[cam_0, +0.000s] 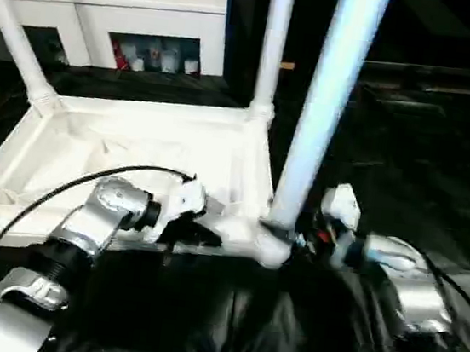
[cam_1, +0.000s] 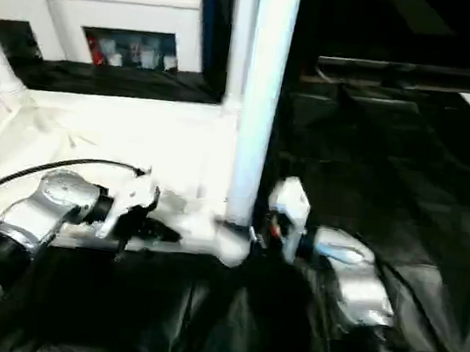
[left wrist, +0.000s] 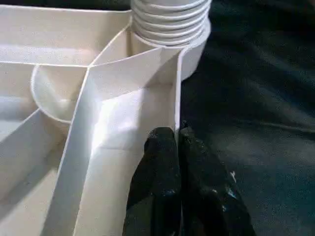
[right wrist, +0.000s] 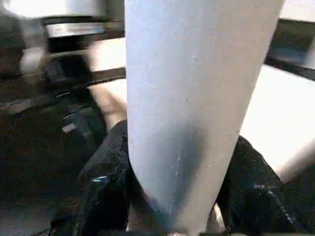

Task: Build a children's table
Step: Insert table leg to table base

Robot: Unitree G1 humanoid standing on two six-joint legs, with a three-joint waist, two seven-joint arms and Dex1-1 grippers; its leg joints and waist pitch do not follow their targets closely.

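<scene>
The white tabletop [cam_0: 134, 155] lies upside down on black cloth, ribbed underside up. Three white legs stand in its corner sockets: far left [cam_0: 16, 33], far right [cam_0: 273, 43] and near right [cam_0: 331, 93]. My right gripper [cam_0: 300, 236] is shut on the near right leg just above its socket; the tube [right wrist: 187, 98] sits between both black fingers [right wrist: 106, 182]. My left gripper [left wrist: 176, 135] is shut on the tabletop's thin side wall [left wrist: 176, 98], close to that same corner, where the leg's threaded base [left wrist: 170, 19] enters the socket.
A white cabinet [cam_0: 144, 10] with small items on its shelves stands behind the tabletop. Black cloth [cam_0: 201, 309] covers the work surface all around. A black cable [cam_0: 53, 188] loops over my left forearm.
</scene>
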